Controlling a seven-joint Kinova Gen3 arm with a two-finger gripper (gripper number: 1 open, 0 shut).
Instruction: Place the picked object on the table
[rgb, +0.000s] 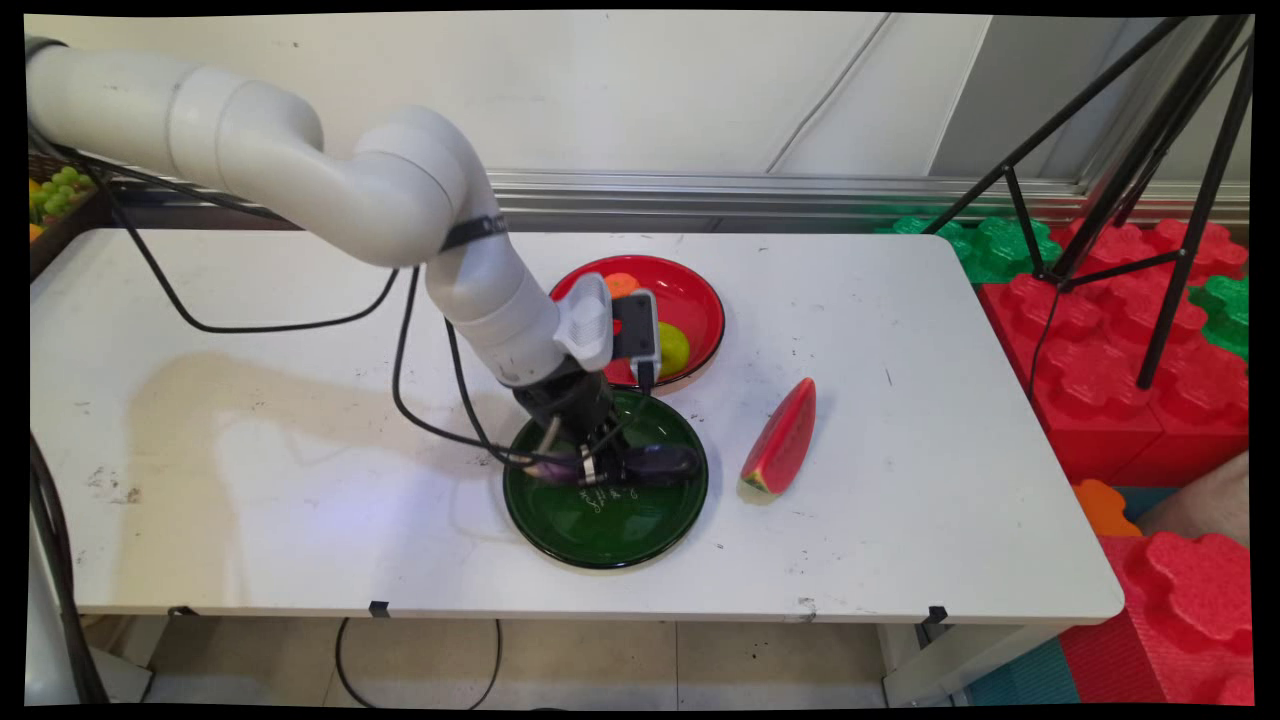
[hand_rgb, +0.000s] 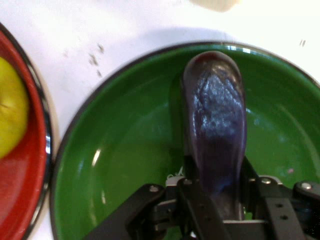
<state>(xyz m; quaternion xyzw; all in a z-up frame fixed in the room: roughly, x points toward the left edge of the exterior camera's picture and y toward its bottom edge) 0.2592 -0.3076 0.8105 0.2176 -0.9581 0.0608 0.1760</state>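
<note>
1. Green enamel fills the middle of the main view: a round dark green plate lies on the white table. The black two-finger gripper reaches down into it and grips a glossy dark purple toy eggplant across its middle. The eggplant sits inside the plate, toward twelve o'clock of its centre, its long body running from nine to three o'clock. A round red plate touches or nearly touches the green one at its one o'clock edge; it carries a yellow-green ball-shaped fruit and a small orange piece. A red wedge of toy watermelon with a green rind lies at three o'clock of the green plate, just beside it. What could go wrong, as I judge it: the eggplant is smooth and rounded, so it could pivot or slip between the fingers, and the hanging black cables could drag across the plate rims.

2. Seen from the hand, the gripper is clenched on the eggplant, narrowly parted with a finger at each flank, and the grip is near the fruit's middle. The far tip points to twelve o'clock, close to the green plate's rim. I cannot tell whether the eggplant rests on the plate or hangs just clear. The red plate and yellow-green fruit sit at nine o'clock. With about half of the length ahead of the fingers, the tip could droop and knock the rim.
</note>
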